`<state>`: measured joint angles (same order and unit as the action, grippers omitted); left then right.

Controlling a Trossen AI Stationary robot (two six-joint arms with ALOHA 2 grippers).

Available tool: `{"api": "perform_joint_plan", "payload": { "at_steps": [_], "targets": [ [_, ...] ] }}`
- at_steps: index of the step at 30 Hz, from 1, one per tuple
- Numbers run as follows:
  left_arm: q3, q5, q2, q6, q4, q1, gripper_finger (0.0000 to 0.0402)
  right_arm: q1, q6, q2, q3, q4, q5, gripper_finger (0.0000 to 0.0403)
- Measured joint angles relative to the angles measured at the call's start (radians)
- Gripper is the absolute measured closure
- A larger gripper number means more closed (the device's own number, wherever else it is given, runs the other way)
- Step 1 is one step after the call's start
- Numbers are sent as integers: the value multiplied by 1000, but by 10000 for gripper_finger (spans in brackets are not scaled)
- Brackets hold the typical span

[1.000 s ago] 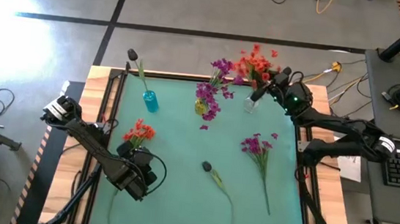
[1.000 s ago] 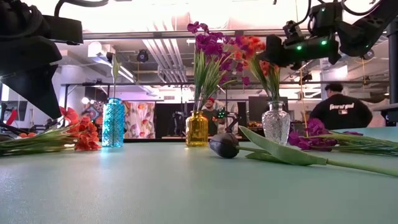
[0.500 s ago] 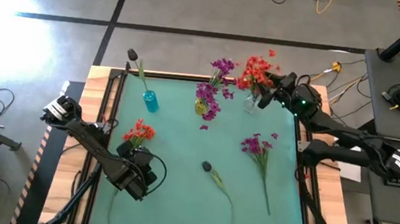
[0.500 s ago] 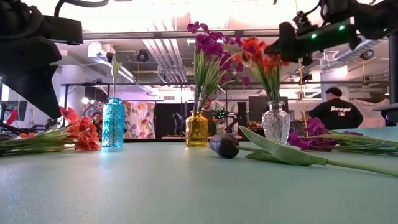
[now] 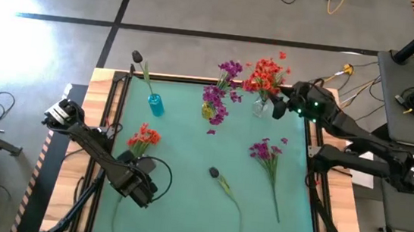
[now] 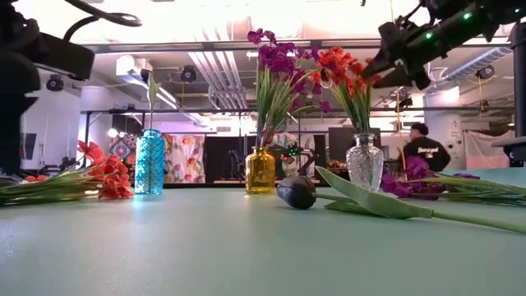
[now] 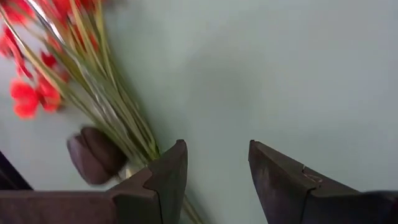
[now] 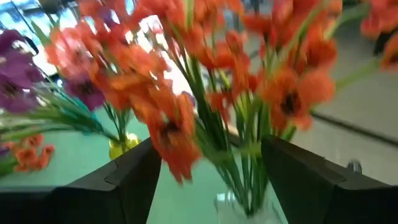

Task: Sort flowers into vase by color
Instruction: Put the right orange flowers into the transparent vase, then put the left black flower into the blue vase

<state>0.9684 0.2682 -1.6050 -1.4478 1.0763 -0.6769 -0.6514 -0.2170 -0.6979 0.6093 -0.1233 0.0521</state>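
Orange-red flowers (image 5: 265, 74) fan out on thin green stems from a clear glass vase (image 6: 364, 163) at the table's far edge. Just beside them the right gripper (image 5: 278, 108) hangs with fingers spread, holding nothing. Left gripper (image 7: 213, 174), parted and empty, hovers by another orange-red bunch (image 5: 142, 137) lying flat.

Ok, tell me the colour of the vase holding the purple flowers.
Yellow: the vase is amber-yellow glass, clearest in the low view, with the purple flowers standing in it.
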Motion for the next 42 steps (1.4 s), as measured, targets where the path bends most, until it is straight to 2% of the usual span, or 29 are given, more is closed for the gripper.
{"api": "perform_joint_plan", "payload": {
  "at_steps": [8,17,20,23,26,34,42],
  "targets": [
    [0,-158,15,0,3,-3,244,37,-57,5,6,-52,-3,141],
    [0,-237,22,-56,31,-9,244,91,-102,26,6,-52,-9,146],
    [0,-240,21,-101,72,-10,244,108,-124,34,6,-52,-38,147],
    [-10,-186,21,-119,69,-11,244,127,-133,37,6,-51,-65,145],
    [-26,-179,20,-135,67,-8,244,148,-140,35,6,-52,-79,143],
    [-36,-193,20,-187,112,-9,244,213,-162,35,6,-52,-79,144],
    [-56,-253,19,-227,136,-23,244,268,-178,35,6,-53,-79,149]
  ]
}}
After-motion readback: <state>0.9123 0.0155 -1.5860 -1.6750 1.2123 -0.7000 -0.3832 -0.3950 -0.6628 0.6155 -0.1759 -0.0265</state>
